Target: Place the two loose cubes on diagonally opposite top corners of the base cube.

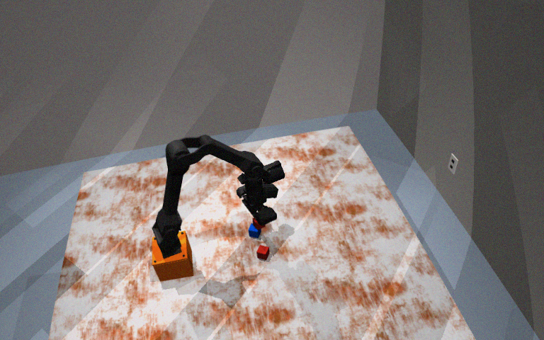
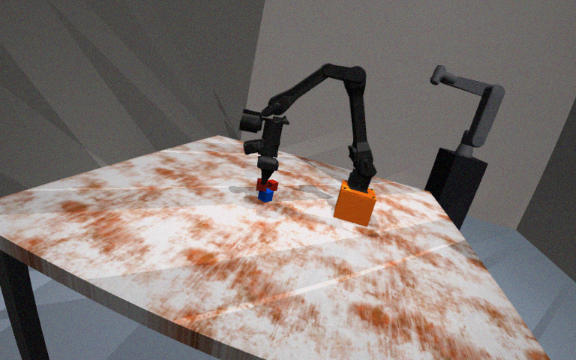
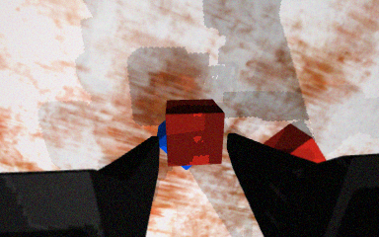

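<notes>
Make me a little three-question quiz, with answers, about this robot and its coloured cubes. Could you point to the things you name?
1. One red cube [image 1: 256, 224] [image 2: 259, 184] [image 3: 194, 140] is between the fingers of the gripper [image 1: 260, 222] [image 2: 264, 183] [image 3: 193, 141]. Which colour is the cube below it?
A) orange
B) blue
C) green
2. Where is the other red cube [image 1: 262, 252] [image 2: 274, 184] [image 3: 302, 143]?
3. True or false: the gripper is shut tight on a cube.

Key: 1 B; 2 on the table [image 1: 341, 256] [image 2: 229, 250] [image 3: 106, 30]; 3 false.

Shown: two red cubes [image 1: 263, 252] [image 2: 273, 184] [image 3: 194, 139], one blue cube [image 1: 254, 231] [image 2: 265, 195] [image 3: 162, 138], two robot arms [image 1: 171, 190] [image 2: 358, 112], one bench [image 1: 341, 256] [image 2: 229, 254] [image 3: 39, 74], one wall outlet [image 1: 452, 163].
</notes>
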`<state>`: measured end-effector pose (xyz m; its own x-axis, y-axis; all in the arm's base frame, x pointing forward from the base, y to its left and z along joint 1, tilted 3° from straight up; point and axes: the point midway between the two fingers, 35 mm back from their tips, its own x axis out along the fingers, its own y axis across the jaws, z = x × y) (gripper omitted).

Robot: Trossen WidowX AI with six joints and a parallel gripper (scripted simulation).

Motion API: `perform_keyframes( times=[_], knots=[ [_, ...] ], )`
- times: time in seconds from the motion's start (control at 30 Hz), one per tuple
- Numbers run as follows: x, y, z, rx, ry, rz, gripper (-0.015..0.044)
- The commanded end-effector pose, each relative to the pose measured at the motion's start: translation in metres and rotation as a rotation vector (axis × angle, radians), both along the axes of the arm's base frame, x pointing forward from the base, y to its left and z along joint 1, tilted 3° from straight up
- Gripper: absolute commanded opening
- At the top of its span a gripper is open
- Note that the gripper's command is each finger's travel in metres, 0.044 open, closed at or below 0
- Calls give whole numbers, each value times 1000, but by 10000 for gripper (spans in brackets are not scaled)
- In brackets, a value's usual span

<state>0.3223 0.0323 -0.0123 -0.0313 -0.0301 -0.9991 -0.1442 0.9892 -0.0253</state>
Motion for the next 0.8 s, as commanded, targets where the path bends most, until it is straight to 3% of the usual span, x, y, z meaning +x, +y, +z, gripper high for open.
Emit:
perform_keyframes(
  times=[0.0, 0.53, 0.6, 0.77],
  knots=[
    [2, 0, 8, 1, -8, -1, 205],
    [2, 1, 21, 1, -8, -1, 205],
    [1, -3, 20, 1, -4, 25, 257],
    [-1, -32, 32, 5, 0, 202, 265]
  ],
)
